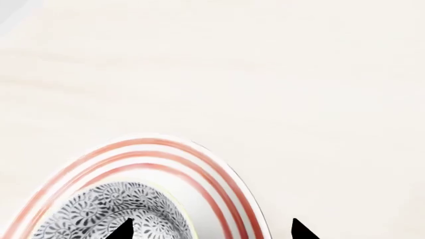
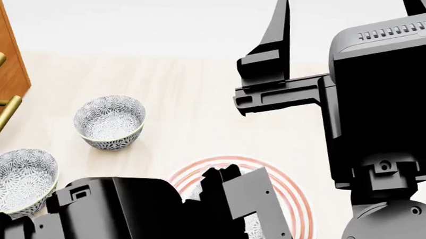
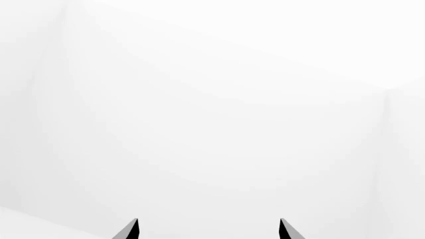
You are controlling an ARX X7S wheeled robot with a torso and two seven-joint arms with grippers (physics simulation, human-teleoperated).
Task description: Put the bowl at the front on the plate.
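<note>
The bowl [image 1: 123, 211] on the plate [image 1: 219, 184] is white with a dense blue-grey flower pattern; the plate is white with thin red rings. Two bowls [image 2: 110, 121] at the head view's left share that pattern. The counter [image 2: 199, 103] is pale wood; the cabinet [image 2: 5, 75] orange-brown with brass handles [image 2: 3, 117].

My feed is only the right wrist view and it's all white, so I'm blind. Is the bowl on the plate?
Observer: Yes; the left wrist view shows the bowl sitting on the plate.
Operator: Are the left jaws open?
Observer: The left gripper has jaws wide apart, one tip over the bowl, one past the plate's rim.
Operator: Other bowls?
Observer: A second bowl and a third bowl stand on the table, off the plate.
</note>
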